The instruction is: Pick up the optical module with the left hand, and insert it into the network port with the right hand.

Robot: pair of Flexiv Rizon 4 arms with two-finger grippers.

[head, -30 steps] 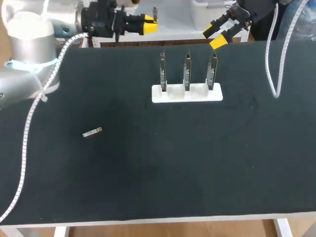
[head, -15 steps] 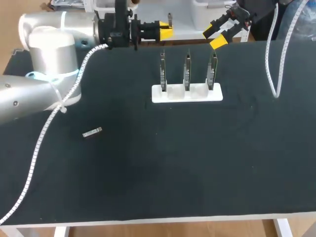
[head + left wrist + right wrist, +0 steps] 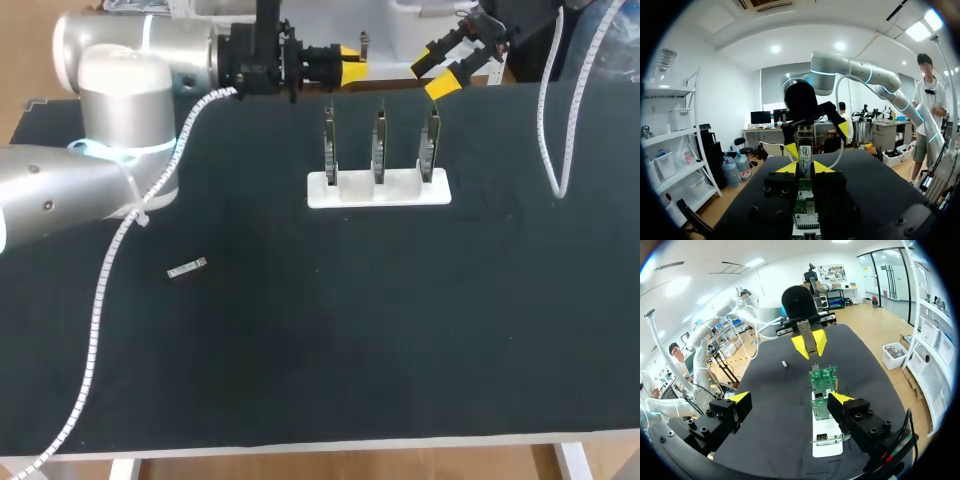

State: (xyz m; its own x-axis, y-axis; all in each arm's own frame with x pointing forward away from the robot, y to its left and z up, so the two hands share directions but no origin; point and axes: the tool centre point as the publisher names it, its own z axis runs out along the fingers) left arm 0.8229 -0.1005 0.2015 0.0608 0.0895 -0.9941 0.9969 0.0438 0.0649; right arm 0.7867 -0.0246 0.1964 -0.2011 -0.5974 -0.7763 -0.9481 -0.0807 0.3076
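A small metal piece [image 3: 186, 269] is lying left of centre, the white stand [image 3: 378, 190] sitting upper middle. At the top edge my left gripper [image 3: 350, 62] is clamping the optical module [image 3: 805, 149] — my right gripper [image 3: 432, 75] gaping wide beside it.

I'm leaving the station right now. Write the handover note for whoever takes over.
Left gripper: fingers shut on a silver module, above the table's far edge, beyond the white holder.
Right gripper: open, empty, beyond the holder's right-hand board.
A second small metal piece lies loose on the table, left of the holder.
Done: a module is in the left gripper.
Left: handover to the right gripper, then insertion into a board.
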